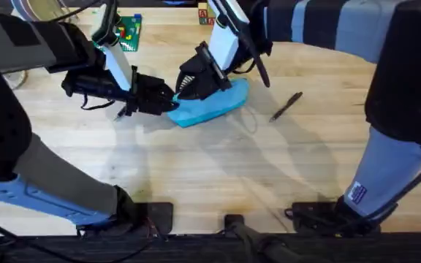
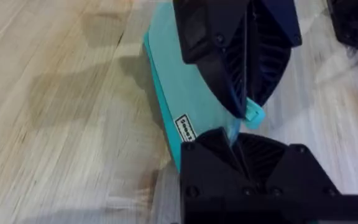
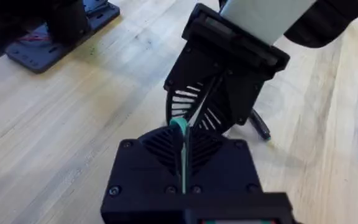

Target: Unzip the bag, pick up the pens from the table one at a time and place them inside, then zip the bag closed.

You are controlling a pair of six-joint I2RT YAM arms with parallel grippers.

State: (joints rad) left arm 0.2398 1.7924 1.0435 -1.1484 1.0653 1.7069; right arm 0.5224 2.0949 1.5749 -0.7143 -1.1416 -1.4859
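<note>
The light blue bag [image 1: 214, 107] is seen lying on the table [image 1: 218, 175], left of centre toward the far side. Its left end is met by both arms. The left gripper [image 1: 172, 97] is brought in from the left, its jaws closed on the bag's end fabric. The right gripper [image 1: 183, 91] is angled down from the far side, its jaws pinched on a small blue tab [image 2: 254, 112]. One black pen [image 1: 286, 106] is seen lying to the bag's right, apart from it.

The left end effector [image 2: 238, 144] pinches the bag [image 2: 191, 99] near the right end effector [image 2: 244, 102].
</note>
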